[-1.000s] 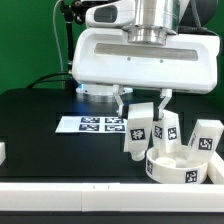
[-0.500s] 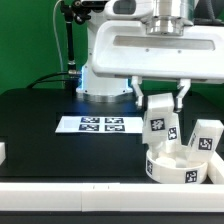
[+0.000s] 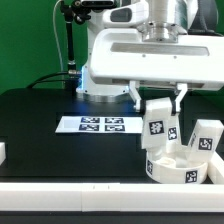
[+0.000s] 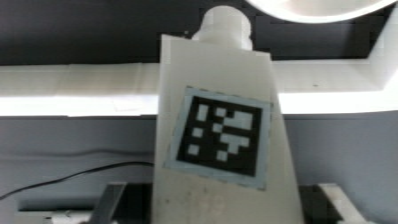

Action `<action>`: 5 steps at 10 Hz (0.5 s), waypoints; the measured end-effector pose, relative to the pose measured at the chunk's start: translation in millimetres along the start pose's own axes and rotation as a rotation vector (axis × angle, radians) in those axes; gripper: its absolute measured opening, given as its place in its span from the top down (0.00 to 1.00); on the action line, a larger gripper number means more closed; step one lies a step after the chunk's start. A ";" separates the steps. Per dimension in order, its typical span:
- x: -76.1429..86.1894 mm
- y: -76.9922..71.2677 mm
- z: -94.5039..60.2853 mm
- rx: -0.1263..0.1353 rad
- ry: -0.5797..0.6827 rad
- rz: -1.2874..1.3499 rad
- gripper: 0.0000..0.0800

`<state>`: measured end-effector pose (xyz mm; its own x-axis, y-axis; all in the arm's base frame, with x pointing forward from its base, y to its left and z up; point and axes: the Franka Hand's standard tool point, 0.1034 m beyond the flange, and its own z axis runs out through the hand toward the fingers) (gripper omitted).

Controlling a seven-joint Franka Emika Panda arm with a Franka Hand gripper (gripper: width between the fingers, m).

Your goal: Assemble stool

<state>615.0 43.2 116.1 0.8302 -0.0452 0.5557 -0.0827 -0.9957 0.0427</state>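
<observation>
My gripper [image 3: 158, 101] is shut on a white stool leg [image 3: 158, 125] and holds it upright just above the round ring-shaped seat [image 3: 176, 168] at the exterior view's right. The leg bears a black-and-white tag. In the wrist view the leg [image 4: 217, 120] fills the middle, its pegged tip pointing at the seat's rim [image 4: 329, 10]. Two more white legs stand in the seat, one behind the held leg [image 3: 172, 128] and one further right [image 3: 207, 138].
The marker board [image 3: 98, 125] lies flat on the black table [image 3: 40, 130], left of the seat. A long white border rail [image 3: 70, 205] runs along the front edge, with a small white piece [image 3: 3, 152] at the far left.
The gripper has moved to the exterior view's right with the leg, from left of the seat to over it. Since half a second ago it barely moved.
</observation>
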 end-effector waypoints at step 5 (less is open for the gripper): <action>-2.0 1.0 -0.4 -0.006 0.029 -0.001 0.59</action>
<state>613.1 42.3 115.3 0.8141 -0.0415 0.5793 -0.0851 -0.9952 0.0483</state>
